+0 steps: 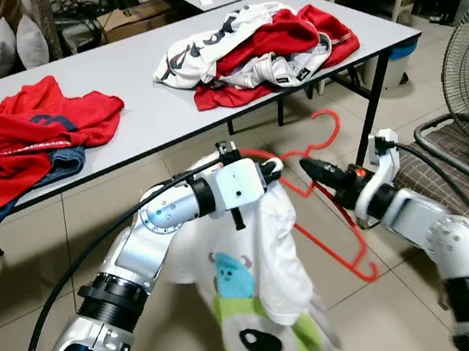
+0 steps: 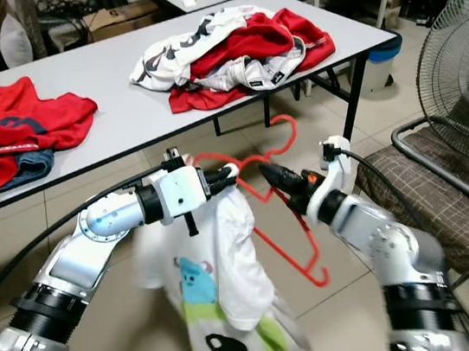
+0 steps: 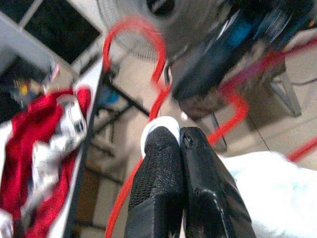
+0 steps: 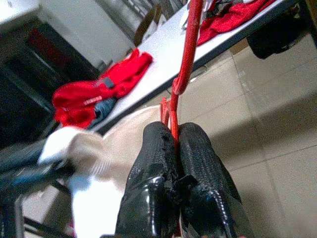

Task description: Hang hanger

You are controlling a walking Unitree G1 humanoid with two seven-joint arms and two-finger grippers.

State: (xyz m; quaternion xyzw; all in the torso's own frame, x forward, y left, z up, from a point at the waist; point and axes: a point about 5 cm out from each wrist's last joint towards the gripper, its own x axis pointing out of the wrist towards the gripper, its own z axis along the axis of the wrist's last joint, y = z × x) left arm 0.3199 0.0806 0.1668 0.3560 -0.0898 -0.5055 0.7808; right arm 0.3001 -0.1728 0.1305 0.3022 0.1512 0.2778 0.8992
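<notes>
Below the counter point(image 1: 147, 109), right fingers point(image 1: 317, 170) clench the red hanger point(image 1: 332, 214); left fingers point(image 1: 270, 169), at 9 o'clock, pinch the white shirt point(image 1: 263, 285); threading comes next.

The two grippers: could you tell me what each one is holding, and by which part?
The left gripper pinches the white T-shirt at its collar edge; the right gripper clamps the red hanger on its wire near the neck.

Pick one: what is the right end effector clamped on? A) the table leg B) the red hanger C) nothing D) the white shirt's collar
B. In the right wrist view the right end effector has its two black fingers pressed together on a bar of the red hanger, while the left end effector pinches the white shirt.
</notes>
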